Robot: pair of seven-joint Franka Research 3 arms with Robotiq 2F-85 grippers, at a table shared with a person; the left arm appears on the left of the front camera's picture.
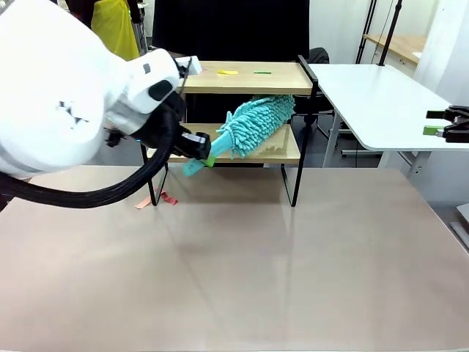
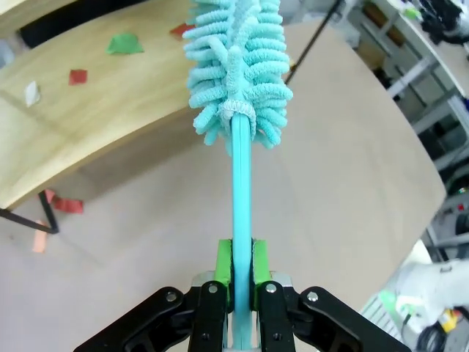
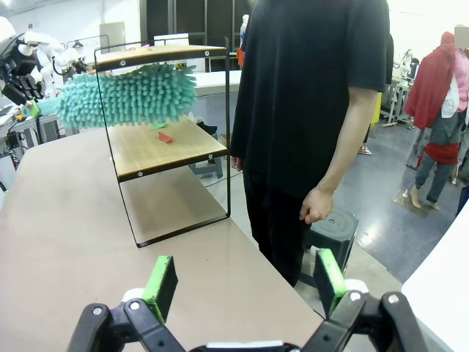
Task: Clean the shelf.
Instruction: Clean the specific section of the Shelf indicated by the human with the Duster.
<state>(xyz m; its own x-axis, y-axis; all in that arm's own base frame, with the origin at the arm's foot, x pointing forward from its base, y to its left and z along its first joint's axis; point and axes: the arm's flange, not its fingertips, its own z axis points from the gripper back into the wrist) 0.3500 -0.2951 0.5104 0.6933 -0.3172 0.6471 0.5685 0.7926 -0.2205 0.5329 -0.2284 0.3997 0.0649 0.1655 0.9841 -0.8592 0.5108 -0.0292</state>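
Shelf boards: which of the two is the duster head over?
The lower board: the teal duster has its fluffy head over it, in the gap beneath the upper board.

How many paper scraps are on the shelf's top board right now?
2. On the top board, a yellow scrap lies near the middle and a green scrap just to its right. The left arm covers the board's left end, so more may be hidden.
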